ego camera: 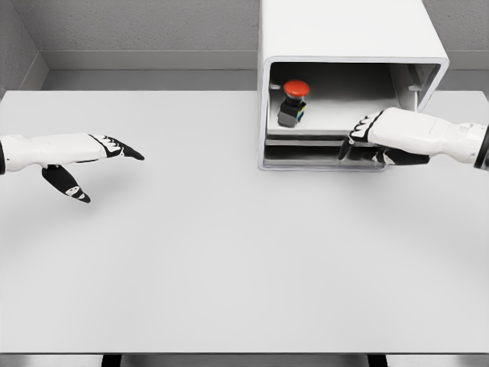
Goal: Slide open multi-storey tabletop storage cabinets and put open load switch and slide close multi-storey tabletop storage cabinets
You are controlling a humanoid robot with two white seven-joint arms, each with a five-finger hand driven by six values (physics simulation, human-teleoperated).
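Switch [293,102] inside cabinet [344,38], right hand [386,131] alongside

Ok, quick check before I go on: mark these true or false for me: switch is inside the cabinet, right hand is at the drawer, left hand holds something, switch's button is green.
1. The load switch sits inside the cabinet: true.
2. The right hand is at the drawer front: true.
3. The left hand holds something: false; it is empty, fingers spread, over the table.
4. The switch's button is green: false; it is red.
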